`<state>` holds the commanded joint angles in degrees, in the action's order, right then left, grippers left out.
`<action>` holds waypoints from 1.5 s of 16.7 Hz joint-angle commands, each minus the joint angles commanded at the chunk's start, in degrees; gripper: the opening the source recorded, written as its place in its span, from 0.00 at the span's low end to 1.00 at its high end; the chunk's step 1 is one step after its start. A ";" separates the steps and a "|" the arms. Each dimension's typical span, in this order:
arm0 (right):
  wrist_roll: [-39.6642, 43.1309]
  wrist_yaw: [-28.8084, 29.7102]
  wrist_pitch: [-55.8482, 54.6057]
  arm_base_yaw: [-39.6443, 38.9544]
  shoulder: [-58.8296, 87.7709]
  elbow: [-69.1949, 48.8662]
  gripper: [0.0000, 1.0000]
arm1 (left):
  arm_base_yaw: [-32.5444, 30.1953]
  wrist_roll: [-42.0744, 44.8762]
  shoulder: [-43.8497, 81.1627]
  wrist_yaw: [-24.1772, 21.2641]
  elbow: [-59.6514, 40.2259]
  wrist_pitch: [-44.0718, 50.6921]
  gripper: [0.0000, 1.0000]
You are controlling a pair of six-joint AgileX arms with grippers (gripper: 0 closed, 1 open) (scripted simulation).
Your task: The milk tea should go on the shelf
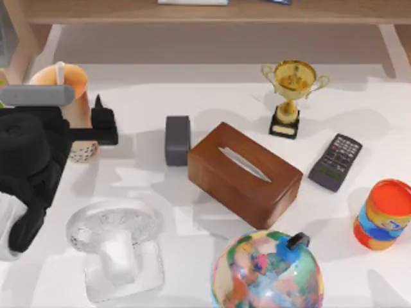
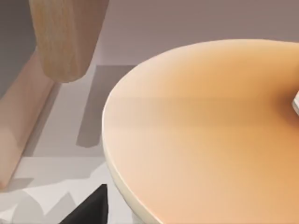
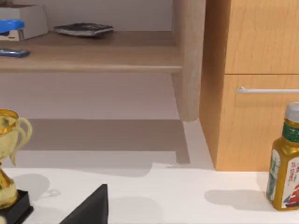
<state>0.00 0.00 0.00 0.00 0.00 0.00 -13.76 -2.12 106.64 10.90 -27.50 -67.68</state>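
Left tool (image 1: 96, 125) at counter (image 1: 192, 96) left side, fingers straddling milk tea (image 1: 74, 96), not yet closed on cup body. Cup upright, pearl base just below tool, orange lid and white straw (image 1: 60, 72) above it. Arm body covers cup's left flank. Left wrist view: lid (image 2: 205, 135) close up, cut off by frame. Shelf (image 1: 212, 11) well beyond tool, along far edge. Right tool: finger tip (image 3: 91, 207) only, state cannot tell.

Milk tea (image 2: 205, 135) lid is sitting very close, a broad orange disc with a pale rim. A rounded wooden support of the shelf (image 2: 65, 37) is standing beyond it. One dark fingertip (image 2: 91, 207) is showing beside the lid's edge.
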 joint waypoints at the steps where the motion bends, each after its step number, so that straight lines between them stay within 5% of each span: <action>1: 0.00 0.00 0.00 0.00 0.00 0.00 1.00 | 0.00 0.00 0.00 0.00 0.00 0.00 0.92; 13: 0.00 0.00 0.00 0.00 0.00 0.00 1.00 | 0.00 0.00 0.00 0.00 0.00 0.00 0.02; 25: 0.00 0.00 0.00 0.00 0.00 0.00 1.00 | -0.07 0.13 -1.31 0.02 -0.10 1.37 0.00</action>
<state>0.00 0.00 0.00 0.00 0.00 0.00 -13.83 -2.00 105.33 10.92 -27.60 -66.31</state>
